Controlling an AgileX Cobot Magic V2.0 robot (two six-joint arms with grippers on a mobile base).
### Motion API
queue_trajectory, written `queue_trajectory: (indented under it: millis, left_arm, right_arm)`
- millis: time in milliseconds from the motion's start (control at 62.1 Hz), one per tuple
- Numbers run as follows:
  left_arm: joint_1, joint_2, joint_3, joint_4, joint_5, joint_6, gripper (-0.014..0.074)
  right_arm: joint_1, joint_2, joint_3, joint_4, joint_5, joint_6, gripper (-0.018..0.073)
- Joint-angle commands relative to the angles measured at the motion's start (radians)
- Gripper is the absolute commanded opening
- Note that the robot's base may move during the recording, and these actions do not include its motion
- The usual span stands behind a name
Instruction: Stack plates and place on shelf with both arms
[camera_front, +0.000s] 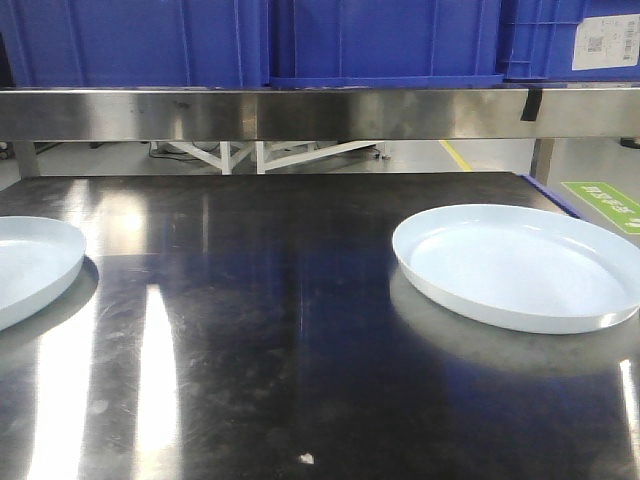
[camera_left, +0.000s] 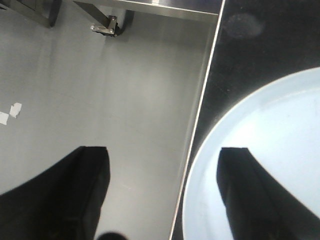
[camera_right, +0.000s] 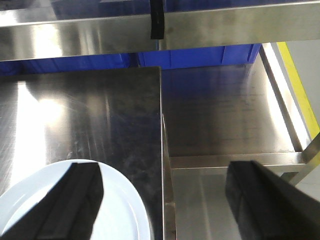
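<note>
My right pincer is hanging spread well above the table; straddling the left plate's rim at the tabletop (camera_front: 300, 330) edge, my left pincer (camera_left: 160, 200) is hanging spread, risking skidding that glossy rim overboard.

Dark glossy tabletop (camera_front: 280, 330), glare streaking down it, and two pale plates lying flat on it, well apart. The right plate (camera_front: 520, 265) is whole in view; the left plate (camera_front: 30, 265) is cut off by the frame and lies close to the table's side edge. A tiny white speck (camera_front: 305, 458) lies near the front. Behind the tabletop, the shelf rail (camera_front: 300, 112) carries blue crates (camera_front: 380, 40).
</note>
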Motion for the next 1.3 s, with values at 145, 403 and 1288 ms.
queue_trajectory:
  millis: [145, 403, 1288]
  left_arm:
    - [0.0, 0.014, -0.032, -0.019, -0.063, -0.005, 0.0496]
    - [0.0, 0.081, -0.032, -0.025, -0.077, -0.005, 0.0497]
    - [-0.007, 0.132, -0.078, -0.081, -0.061, -0.005, 0.0097]
  right_arm:
    - [-0.003, -0.016, -0.038, -0.002, -0.063, -0.004, 0.0613]
    - [-0.003, -0.016, -0.038, -0.002, -0.063, -0.004, 0.0613]
    - [-0.003, -0.016, -0.036, 0.0, -0.062, -0.004, 0.0613]
